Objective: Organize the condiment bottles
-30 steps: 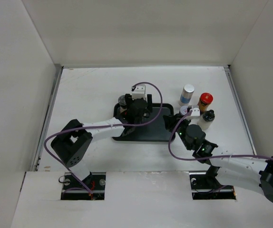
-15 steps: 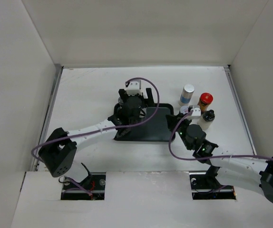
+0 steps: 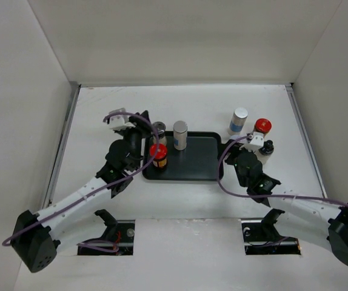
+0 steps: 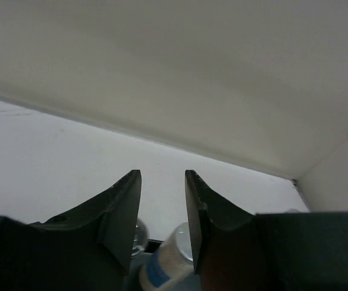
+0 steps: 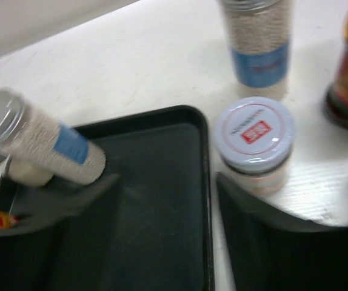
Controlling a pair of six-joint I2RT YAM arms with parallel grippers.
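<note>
A black tray carries a white silver-capped cylinder, a red-lidded jar and a silver-lidded jar. Right of the tray stand a white blue-labelled bottle, a red-lidded jar and a black-capped bottle. My left gripper hangs just off the tray's back left corner, open with a narrow empty gap; the cylinder shows below it. My right gripper is open wide over the tray's right rim. A white-lidded jar stands just beyond its right finger.
White walls close in the table at the back and on both sides. In the right wrist view the cylinder stands at the tray's far left and the blue-labelled bottle beyond the white-lidded jar.
My left arm has swung off the tray to its left, uncovering three bottles standing on it. My right gripper has shifted slightly right and its jaws stand wider.
</note>
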